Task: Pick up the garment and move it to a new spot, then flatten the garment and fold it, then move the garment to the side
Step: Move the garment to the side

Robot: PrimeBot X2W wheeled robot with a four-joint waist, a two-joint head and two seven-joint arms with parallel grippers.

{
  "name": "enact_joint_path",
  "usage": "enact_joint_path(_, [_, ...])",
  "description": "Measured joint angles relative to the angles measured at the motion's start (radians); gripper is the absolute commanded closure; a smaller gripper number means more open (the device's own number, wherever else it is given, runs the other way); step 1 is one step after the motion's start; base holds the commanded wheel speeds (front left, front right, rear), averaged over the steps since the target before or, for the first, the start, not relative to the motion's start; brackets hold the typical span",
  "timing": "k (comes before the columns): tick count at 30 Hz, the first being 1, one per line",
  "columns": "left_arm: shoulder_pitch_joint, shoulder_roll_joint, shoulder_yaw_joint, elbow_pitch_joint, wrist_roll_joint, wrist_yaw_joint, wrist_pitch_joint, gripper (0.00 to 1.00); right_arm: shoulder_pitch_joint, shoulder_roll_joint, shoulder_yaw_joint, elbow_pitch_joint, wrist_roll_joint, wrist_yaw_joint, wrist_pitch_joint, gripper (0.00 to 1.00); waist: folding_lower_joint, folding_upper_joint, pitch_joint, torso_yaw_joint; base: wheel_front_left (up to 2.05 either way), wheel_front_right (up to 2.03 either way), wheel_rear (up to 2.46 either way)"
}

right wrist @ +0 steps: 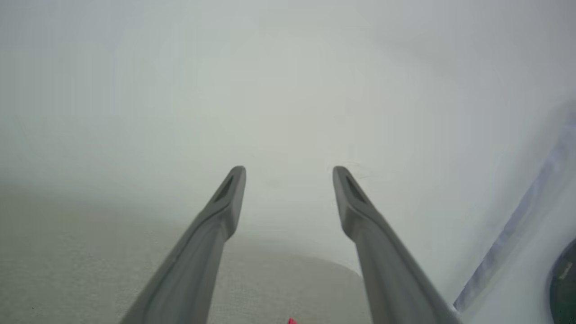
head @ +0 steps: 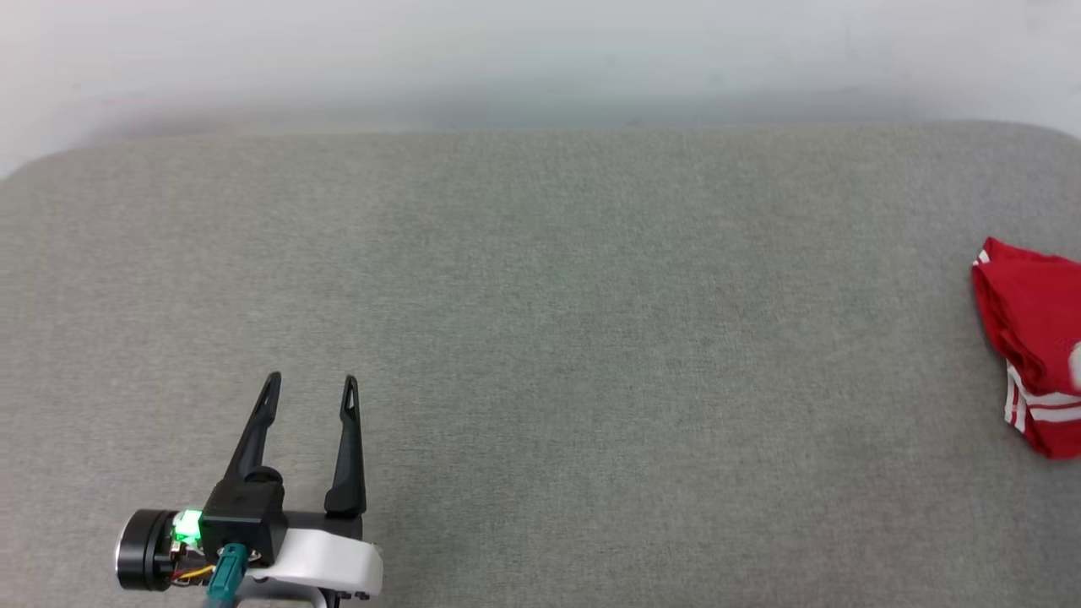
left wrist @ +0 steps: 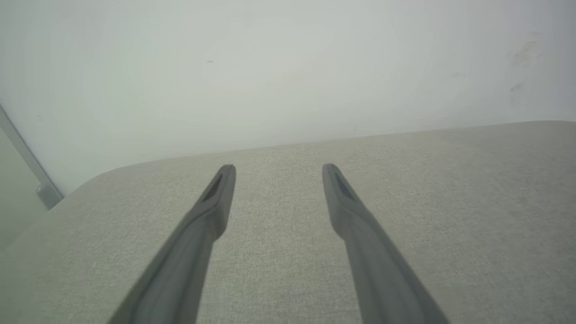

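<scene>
The left tool [head: 311,380] hovers low over the grey padded surface [head: 540,279], its two dark fingers spread wide with nothing between them. The garment [head: 1029,321], a bunched red heap with white stripes, lies well off to that tool's right and a little ahead of its fingertips, cut off by the head view's edge. What shows of it runs roughly parallel to the fingers. The right tool [right wrist: 289,169], likewise spread and empty, has a sliver of red at the foot of its own view, so it is probably the nearer arm for the pickup.
</scene>
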Motion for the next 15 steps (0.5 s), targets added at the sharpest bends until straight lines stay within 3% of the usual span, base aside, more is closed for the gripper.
enact_joint_path(7, [0.021, -0.007, 0.017, 0.031, -0.011, 0.0, 0.0, 0.0, 0.122, 0.13, 0.043, -0.112, -0.039, 0.0, -0.057, 0.0, 0.0, 0.0, -0.046, 0.032, 0.0, 0.0, 0.0])
enact_joint_path(15, [0.041, -0.016, 0.022, 0.058, -0.011, -0.009, 0.0, 0.0, 0.265, 0.247, 0.094, -0.14, -0.042, 0.0, -0.075, 0.0, 0.0, 0.0, -0.098, 0.052, 0.0, 0.0, 0.0])
